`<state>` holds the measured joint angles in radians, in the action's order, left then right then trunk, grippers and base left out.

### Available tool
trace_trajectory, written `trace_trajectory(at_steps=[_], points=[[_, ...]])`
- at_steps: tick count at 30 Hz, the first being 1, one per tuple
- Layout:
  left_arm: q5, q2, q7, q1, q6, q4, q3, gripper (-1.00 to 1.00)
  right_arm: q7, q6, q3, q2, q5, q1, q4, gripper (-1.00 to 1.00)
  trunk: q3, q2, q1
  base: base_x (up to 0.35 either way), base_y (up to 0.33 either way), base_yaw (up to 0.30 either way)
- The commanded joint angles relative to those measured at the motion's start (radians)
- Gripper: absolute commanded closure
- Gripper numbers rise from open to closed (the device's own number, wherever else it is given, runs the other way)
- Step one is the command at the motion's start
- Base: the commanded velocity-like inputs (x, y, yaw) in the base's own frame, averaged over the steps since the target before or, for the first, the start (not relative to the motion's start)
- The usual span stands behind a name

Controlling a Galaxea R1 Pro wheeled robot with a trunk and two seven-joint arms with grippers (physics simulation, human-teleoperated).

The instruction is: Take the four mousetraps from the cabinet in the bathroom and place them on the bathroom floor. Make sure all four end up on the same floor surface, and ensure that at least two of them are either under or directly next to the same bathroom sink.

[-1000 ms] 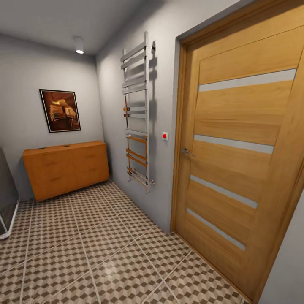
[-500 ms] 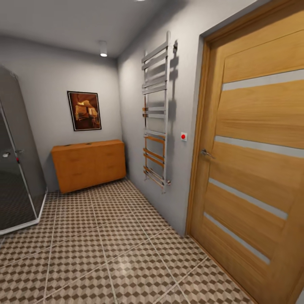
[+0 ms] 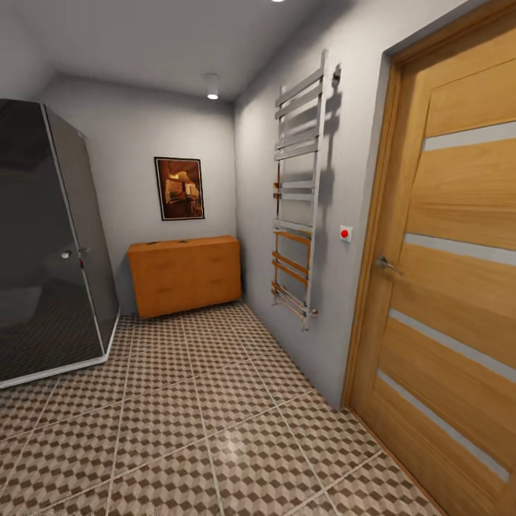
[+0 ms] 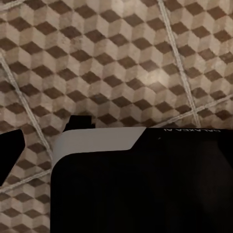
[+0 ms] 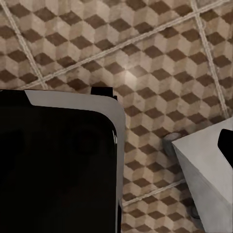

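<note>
A: Looking from the head view, where does the cabinet [image 3: 185, 275] stand?

B: Against the far wall, low and orange-brown, under a framed picture [image 3: 180, 188]. The cube-patterned bathroom floor [image 3: 215, 416] runs from it toward the camera. A dark glass shower enclosure [image 3: 50, 244] stands just left of it, a chrome towel rail [image 3: 297, 193] hangs on the right wall, and beyond that rail come a small red button [image 3: 345, 233] and a wooden door [image 3: 451, 287]. If any mousetraps lie there, they are too small to make out.

A: And the left wrist view?

B: Patterned tiles with pale grout lines, and below them the robot's black-and-white body [image 4: 141, 179]. Whether the left gripper is parted or closed, I cannot tell.

A: The right wrist view?

B: The same tiled floor, a dark body panel [image 5: 58, 165] with a white edge, and a grey-white block [image 5: 206, 170] at the corner. The right gripper's state cannot be told either.
</note>
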<state>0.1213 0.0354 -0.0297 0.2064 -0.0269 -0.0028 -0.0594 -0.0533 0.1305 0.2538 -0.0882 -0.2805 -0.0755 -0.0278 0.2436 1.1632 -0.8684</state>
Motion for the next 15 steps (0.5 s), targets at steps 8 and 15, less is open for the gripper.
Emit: trace_trajectory(at_steps=[8, 15], points=[[0.011, 0.001, -0.002, 0.001, -0.003, 0.000, -0.006, -1.00, -0.002, 0.006, 0.009, -0.001, -0.008, -0.001, -0.003, -1.00, 0.001, 0.001, 0.000, 0.000, 0.000, 0.276], [0.009, 0.001, -0.002, 0.001, -0.003, 0.000, -0.007, -1.00, -0.002, 0.006, 0.009, -0.001, -0.009, -0.001, -0.003, -1.00, 0.001, 0.001, 0.000, 0.000, 0.000, 0.276]])
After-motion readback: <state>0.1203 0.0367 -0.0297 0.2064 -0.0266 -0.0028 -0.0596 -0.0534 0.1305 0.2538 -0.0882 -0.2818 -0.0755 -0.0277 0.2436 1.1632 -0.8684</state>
